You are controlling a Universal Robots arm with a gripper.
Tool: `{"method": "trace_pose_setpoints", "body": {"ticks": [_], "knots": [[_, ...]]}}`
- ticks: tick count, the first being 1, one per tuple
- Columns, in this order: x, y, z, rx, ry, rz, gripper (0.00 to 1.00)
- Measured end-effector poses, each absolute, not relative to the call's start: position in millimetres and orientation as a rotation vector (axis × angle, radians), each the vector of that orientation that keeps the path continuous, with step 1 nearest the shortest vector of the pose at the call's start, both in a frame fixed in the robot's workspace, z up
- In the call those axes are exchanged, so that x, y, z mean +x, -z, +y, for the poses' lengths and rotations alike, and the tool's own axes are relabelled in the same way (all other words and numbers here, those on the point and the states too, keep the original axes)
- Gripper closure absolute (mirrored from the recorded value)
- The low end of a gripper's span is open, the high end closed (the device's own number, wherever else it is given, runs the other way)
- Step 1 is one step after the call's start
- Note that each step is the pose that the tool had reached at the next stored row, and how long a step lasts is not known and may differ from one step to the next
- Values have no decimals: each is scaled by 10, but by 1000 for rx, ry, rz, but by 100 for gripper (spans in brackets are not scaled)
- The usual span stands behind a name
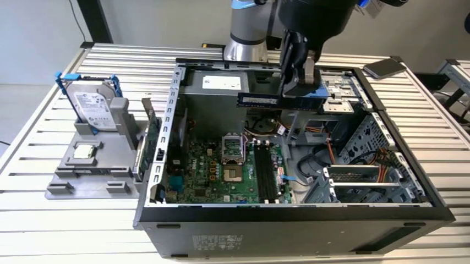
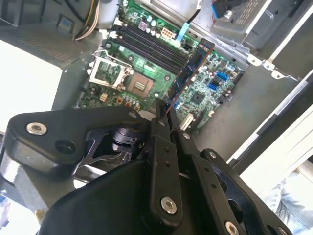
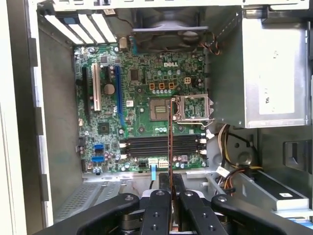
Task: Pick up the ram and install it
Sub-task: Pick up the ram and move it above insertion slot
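the gripper is clamped on the ram, holding it level in the air above the open computer case. in the first wrist view the ram hangs edge-on over the green motherboard, lying crosswise to the black memory slots.
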State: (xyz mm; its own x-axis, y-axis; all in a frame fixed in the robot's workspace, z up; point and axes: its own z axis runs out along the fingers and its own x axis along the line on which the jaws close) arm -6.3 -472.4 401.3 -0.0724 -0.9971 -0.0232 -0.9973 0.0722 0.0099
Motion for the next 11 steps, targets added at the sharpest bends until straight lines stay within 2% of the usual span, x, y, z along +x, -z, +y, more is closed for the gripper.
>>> {"method": "trace_pose_setpoints", "body": {"ticks": [11], "knots": [[-52, -4012, -4617, -2132, -36, 2293, 100]]}}
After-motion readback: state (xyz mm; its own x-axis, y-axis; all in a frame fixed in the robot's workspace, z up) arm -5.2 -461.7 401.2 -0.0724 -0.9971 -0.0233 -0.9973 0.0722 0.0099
